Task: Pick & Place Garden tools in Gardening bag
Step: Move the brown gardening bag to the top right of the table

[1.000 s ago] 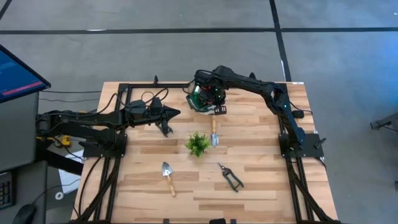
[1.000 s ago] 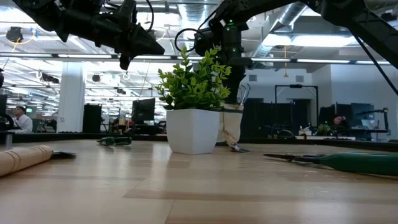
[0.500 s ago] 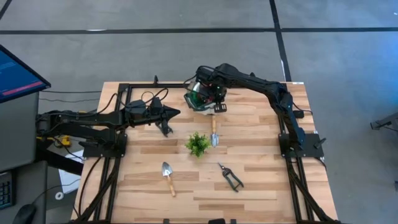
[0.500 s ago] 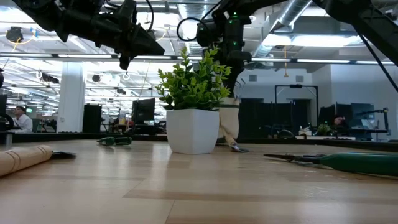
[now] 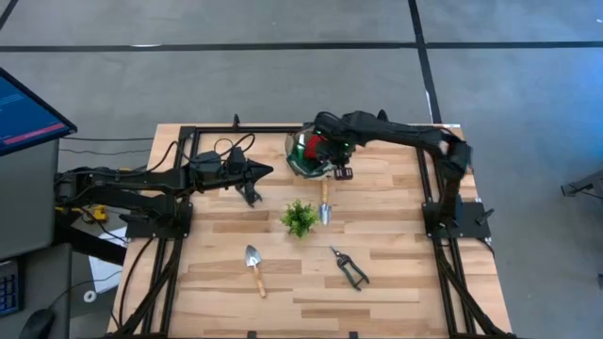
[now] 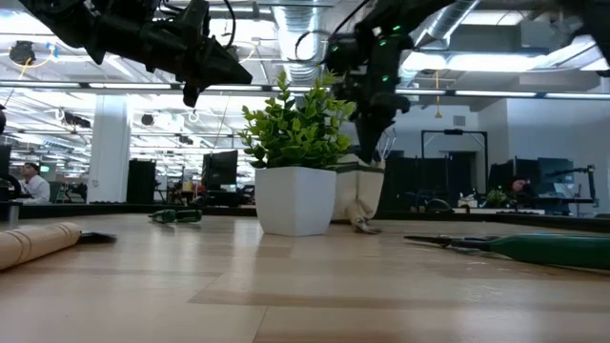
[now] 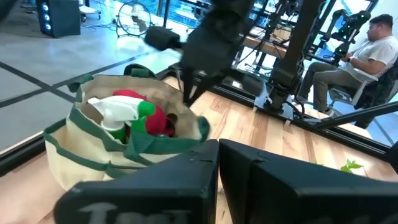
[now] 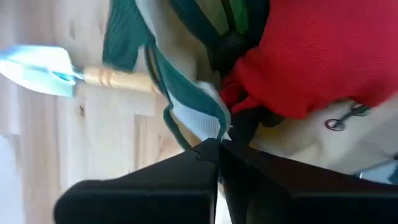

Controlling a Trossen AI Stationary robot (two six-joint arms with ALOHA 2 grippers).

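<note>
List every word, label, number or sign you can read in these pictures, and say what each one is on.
None can be read.
The bag and the spray bottle inside it show no print.
The trowels and shears on the table carry no visible markings.
The monitor beside the table shows a blue screen with red lines, too small to read.

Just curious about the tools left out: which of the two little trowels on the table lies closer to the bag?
The trowel just below the bag, right of the plant. The other trowel lies nearer the table's front edge.
</note>
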